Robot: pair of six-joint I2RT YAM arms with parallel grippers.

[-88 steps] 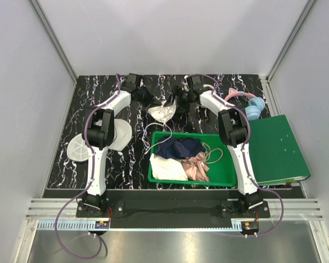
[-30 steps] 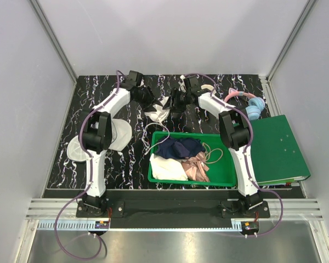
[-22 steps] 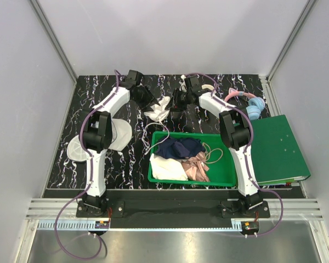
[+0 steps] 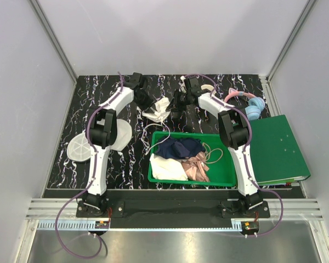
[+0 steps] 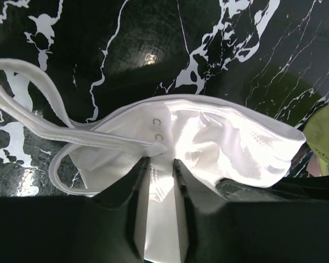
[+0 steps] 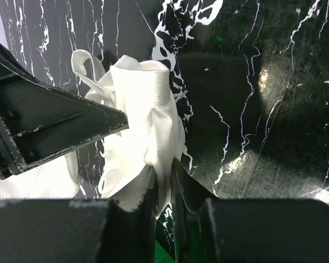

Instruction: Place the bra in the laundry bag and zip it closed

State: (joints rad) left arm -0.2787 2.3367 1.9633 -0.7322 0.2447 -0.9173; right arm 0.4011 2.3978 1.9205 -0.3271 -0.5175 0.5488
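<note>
Both shut on bra [image 4: 158, 108]: my left gripper [image 5: 162, 161], my right gripper [image 6: 163, 167] | bra now bunched between them, earlier too | bag [image 4: 78, 149] open, well left | judge: fold not done, more folding next

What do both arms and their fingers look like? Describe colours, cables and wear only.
The left arm and right arm are alike: white moulded links between bulky black joints, on black bases, each trailed by a looping purple cable. The left fingers are matt black wedges. The right fingers match, with scuffed, pale-speckled edges.
</note>
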